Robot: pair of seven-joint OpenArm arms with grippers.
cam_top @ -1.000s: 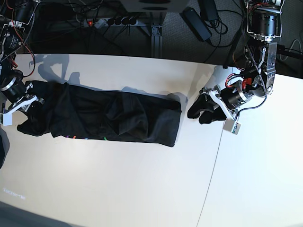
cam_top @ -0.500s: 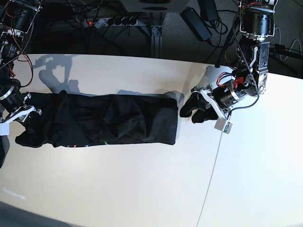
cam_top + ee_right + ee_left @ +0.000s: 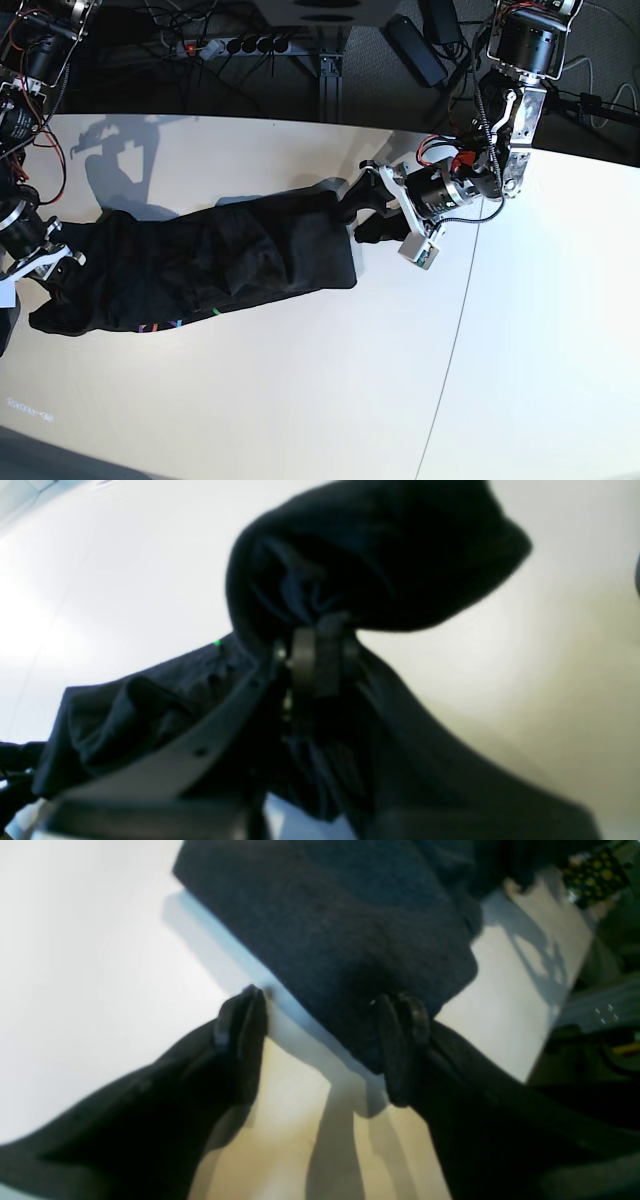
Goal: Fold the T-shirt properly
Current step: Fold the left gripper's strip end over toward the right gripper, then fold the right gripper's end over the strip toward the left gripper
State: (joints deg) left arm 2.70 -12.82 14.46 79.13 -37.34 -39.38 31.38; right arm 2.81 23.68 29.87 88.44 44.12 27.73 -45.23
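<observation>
Left claw (image 3: 320, 1040) is spread wide right at the shirt's (image 3: 200, 265) near end, one finger (image 3: 400, 1040) over the hem corner and the other on bare counter (image 3: 300, 400), nothing gripped yet. This looks like the reach before the end-to-end fold: it needs to slide onto that edge and pinch it cleanly. The shirt lies as a long dark band across the counter, its coloured print (image 3: 160, 325) peeking out along the front edge. At the far end the right claw (image 3: 320, 655) is clamped on a bunched wad of fabric. Cables and a power strip (image 3: 225, 45) sit beyond the counter, out of the way.
</observation>
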